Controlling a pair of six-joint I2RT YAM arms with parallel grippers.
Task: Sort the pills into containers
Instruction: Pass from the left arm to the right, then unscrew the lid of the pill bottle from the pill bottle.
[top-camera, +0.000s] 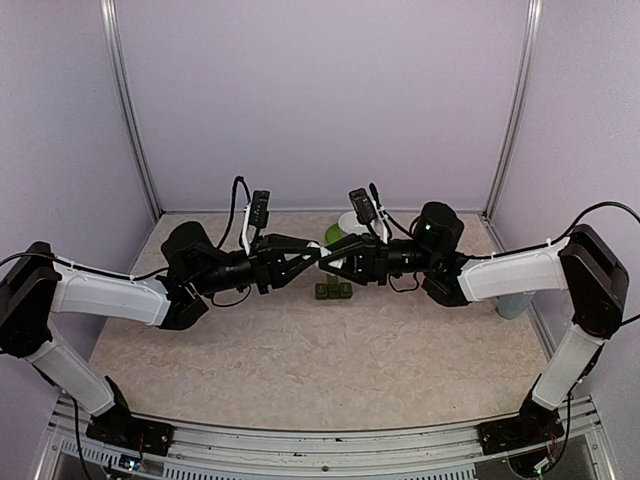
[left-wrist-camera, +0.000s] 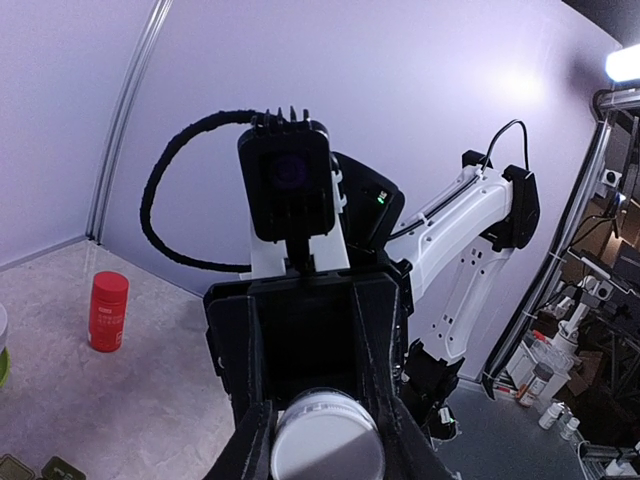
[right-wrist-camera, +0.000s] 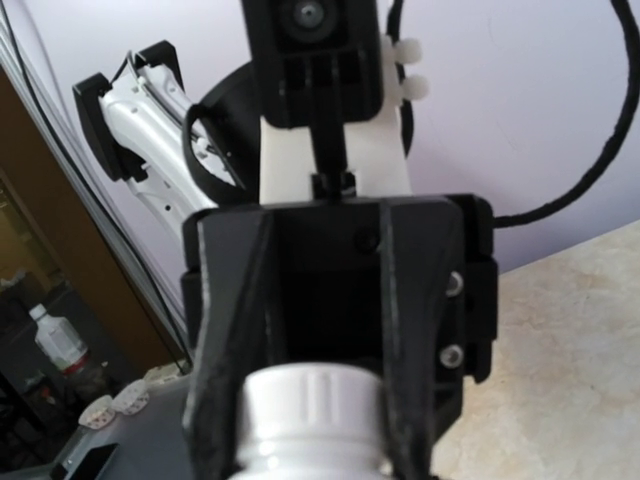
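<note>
Left gripper (top-camera: 308, 259) clenched on a small white bottle (left-wrist-camera: 325, 445), aloft over mid-table; right gripper (top-camera: 333, 262) met it nose to nose, jaws closing on the bottle's body. Green containers (top-camera: 333, 291) sat on the table (top-camera: 300, 370) directly below, nearer its far edge. Judged light, stiff and apt to skate; best pinched across the bottle's sides.

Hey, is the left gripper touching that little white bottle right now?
Touching. The left wrist view shows the left gripper with both fingers pressed flush against the white bottle, no gap.
</note>
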